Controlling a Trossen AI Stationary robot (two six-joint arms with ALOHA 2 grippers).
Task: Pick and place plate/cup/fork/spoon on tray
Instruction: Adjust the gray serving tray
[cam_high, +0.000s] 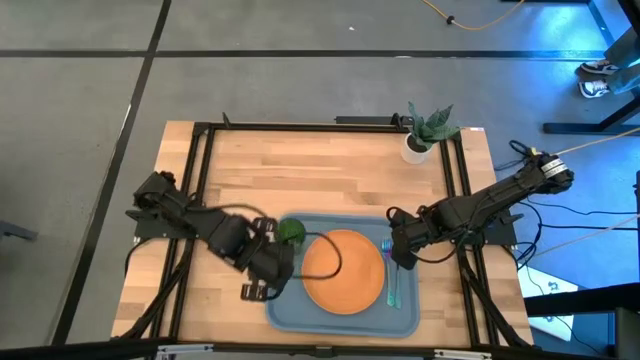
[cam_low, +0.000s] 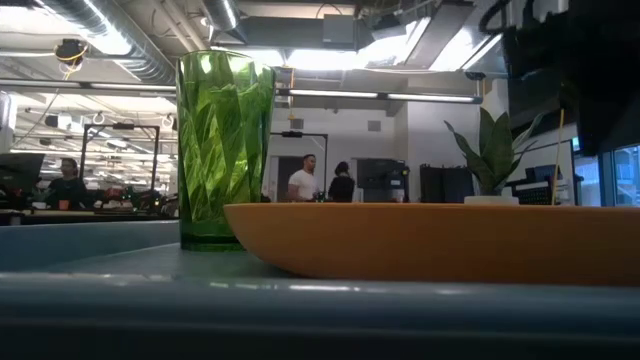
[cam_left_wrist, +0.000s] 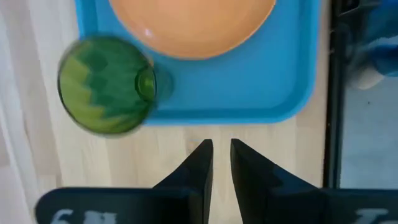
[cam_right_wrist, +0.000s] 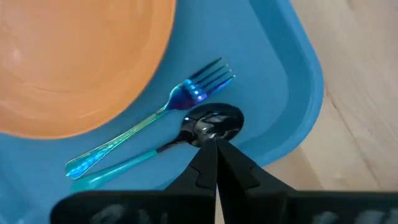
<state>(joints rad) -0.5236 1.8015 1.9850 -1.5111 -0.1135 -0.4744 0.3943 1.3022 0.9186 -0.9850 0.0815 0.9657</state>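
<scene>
Plate (cam_high: 343, 270), cup (cam_high: 291, 231), fork (cam_right_wrist: 163, 109) and spoon (cam_right_wrist: 205, 126) all lie on tray (cam_high: 400, 320); my right hand (cam_right_wrist: 214, 144) pinched closed above spoon, left hand (cam_left_wrist: 221, 149) nearly closed, empty, over tabletop (cam_high: 320, 170).

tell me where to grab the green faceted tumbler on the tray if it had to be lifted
Grip the translucent green faceted tumbler across its side wall, near mid-height, coming in level from the tray's left edge. It stands upright in the grey-blue plastic tray corner, and the round orange plate crowds its other side, so probably only that side is free.

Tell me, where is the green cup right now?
In the high view, the cup stands upright in the tray's far left corner, beside the plate.
</scene>
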